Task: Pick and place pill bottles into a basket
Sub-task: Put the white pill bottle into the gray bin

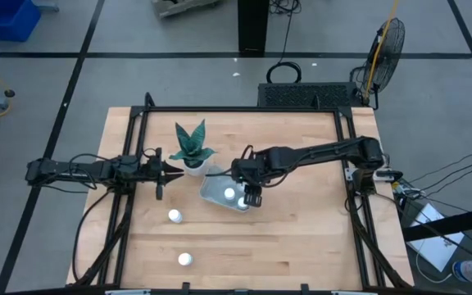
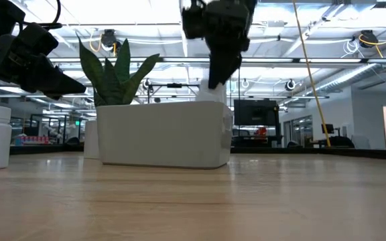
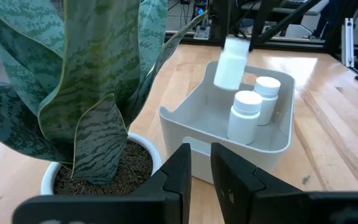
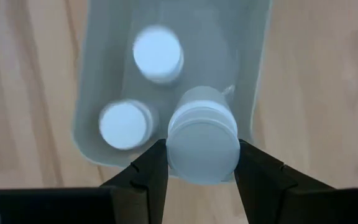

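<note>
The pale grey-blue basket (image 1: pixel 214 192) sits on the table beside the potted plant (image 1: pixel 193 149). Two white pill bottles (image 3: pixel 247 115) (image 3: pixel 267 93) stand upright inside it. My right gripper (image 1: pixel 251 197) hangs over the basket's right end, shut on a third pill bottle (image 3: pixel 230 63). Two more pill bottles (image 1: pixel 174 216) (image 1: pixel 186 259) stand on the table nearer the front edge. My left gripper (image 1: pixel 170 170) hovers left of the plant, empty, with its fingers a narrow gap apart (image 3: pixel 201 163). My right gripper pinches the pill bottle's round cap (image 4: pixel 202 149) between its two fingers, one on each side. The fingers come from above, pointing down. The bottle hangs below them, slightly tilted, clear of the basket floor and just above the basket's rim (image 2: pixel 210 94).
The plant's white pot (image 3: pixel 135 155) and long leaves (image 3: pixel 73 81) stand between my left gripper and the basket. Bare wood lies around the two loose bottles and to the right of the basket. A black frame (image 1: pixel 347 147) runs along the table's sides.
</note>
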Available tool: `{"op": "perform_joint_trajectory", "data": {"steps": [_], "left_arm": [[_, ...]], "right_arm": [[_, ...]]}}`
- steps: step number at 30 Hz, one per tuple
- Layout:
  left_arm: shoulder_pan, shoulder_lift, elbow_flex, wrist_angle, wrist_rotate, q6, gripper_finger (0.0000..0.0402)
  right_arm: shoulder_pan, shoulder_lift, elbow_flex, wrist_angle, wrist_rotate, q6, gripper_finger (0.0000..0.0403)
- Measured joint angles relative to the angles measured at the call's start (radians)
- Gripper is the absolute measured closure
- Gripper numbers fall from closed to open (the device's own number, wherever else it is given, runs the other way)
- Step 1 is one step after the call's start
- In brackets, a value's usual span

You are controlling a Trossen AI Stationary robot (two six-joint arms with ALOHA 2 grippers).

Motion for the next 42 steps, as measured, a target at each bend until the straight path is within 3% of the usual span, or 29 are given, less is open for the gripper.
{"op": "perform_joint_trajectory", "data": {"steps": [12, 42], "left_arm": [[0.0, 0.0, 0.0, 0.0, 0.0, 0.001, 0.0337], [0.0, 0.0, 0.0, 0.0, 0.002, 0.003, 0.0337]], "right_arm": [[-0.019, 0.079, -0.001, -0.029, -0.032, -0.037, 0.0261], [-0.031, 0.107, -0.038, 0.048, -0.062, -0.053, 0.0261]]}}
